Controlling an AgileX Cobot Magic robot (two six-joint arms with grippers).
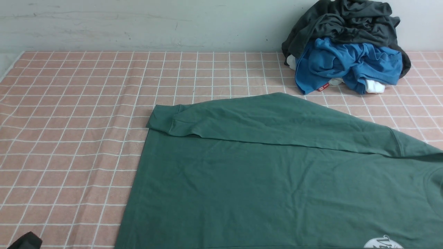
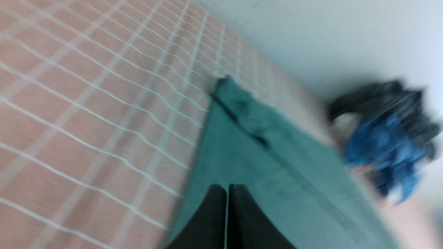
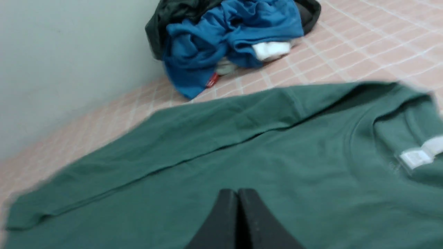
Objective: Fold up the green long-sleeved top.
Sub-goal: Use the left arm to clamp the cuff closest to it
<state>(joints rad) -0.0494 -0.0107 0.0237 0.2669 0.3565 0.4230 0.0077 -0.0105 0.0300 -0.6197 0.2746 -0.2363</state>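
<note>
**Limp cloth, pinch the edges**

The green long-sleeved top (image 1: 277, 180) lies flat at the surface's (image 1: 69, 103) five o'clock, with one sleeve (image 1: 277, 121) folded across. It looks light and floppy, likely best pinched at hem or shoulder. Left fingers (image 2: 213, 221) and right fingers (image 3: 226, 221) are together, empty. Only the right wrist view shows the neck label (image 3: 415, 157).

Front view looks forward across the bench (image 1: 69, 103) to the wall (image 1: 138, 24); both wrist views, low, share the green long-sleeved top (image 1: 259, 180).
</note>
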